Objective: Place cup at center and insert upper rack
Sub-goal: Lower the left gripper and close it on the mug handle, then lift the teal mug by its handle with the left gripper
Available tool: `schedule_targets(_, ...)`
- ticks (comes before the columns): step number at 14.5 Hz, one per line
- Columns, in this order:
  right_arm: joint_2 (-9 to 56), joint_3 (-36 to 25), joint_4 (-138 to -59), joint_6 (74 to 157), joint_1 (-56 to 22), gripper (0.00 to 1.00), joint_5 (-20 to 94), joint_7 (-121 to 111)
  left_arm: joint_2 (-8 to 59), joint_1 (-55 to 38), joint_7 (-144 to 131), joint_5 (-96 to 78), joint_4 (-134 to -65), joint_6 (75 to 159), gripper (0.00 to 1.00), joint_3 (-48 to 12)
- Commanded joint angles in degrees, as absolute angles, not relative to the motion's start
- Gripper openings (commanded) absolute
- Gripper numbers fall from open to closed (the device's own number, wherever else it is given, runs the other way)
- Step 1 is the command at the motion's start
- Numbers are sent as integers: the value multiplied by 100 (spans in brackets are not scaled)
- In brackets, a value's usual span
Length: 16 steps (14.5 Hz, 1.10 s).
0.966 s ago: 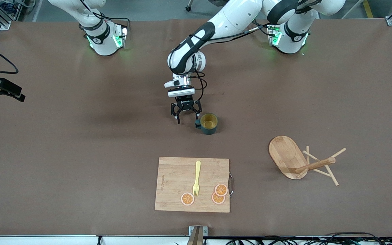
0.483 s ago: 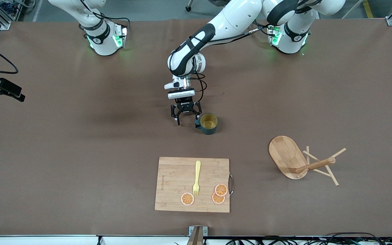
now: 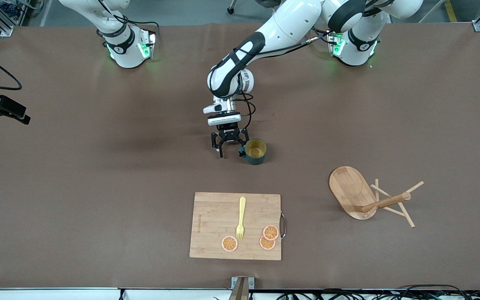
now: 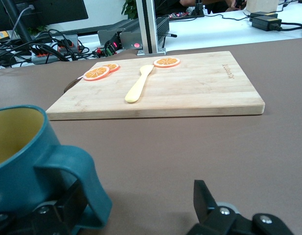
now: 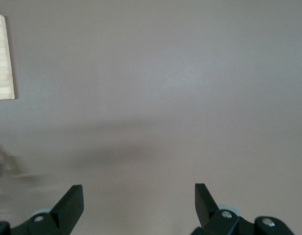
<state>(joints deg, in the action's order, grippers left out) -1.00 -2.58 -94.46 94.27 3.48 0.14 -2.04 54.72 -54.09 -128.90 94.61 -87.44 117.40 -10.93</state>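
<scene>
Fingers of the left gripper (image 3: 231, 152) are spread wide with nothing held; we see it low over the table (image 3: 98, 175), just beside the cup (image 3: 255, 151), one finger (image 4: 67, 208) right by the cup's handle (image 4: 84, 188). We find this teal mug upright near the table's middle. Nearer the front camera lies a bamboo cutting board (image 3: 236, 225) carrying a yellow fork (image 3: 241, 218) and three orange slices (image 3: 267, 237). We see the upper rack (image 3: 369, 198) tipped on its side toward the left arm's end. The right gripper (image 5: 138, 205) waits high over bare table, also wide apart and empty.
</scene>
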Motion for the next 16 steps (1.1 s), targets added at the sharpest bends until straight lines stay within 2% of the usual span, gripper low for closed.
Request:
schedule_targets(1, -246, -229, -9545, 9431, 369, 100, -35, -237, 5660, -5423, -12753, 9615, -8420, 11812, 94, -1072)
schedule_targets(8, -246, -229, -9536, 9422, 369, 100, -35, -237, 5748, -5423, -12832, 9554, -8402, 11839, 78, -1072)
schedule_targets(13, -246, -220, -9527, 9360, 352, 100, -35, -237, 5722, -5353, -12989, 9527, -8402, 11848, 45, -1081)
schedule_targets(16, -237, -220, -9527, 9360, 352, 100, -35, -237, 5687, -5317, -13306, 9510, -8402, 11979, 30, -1081)
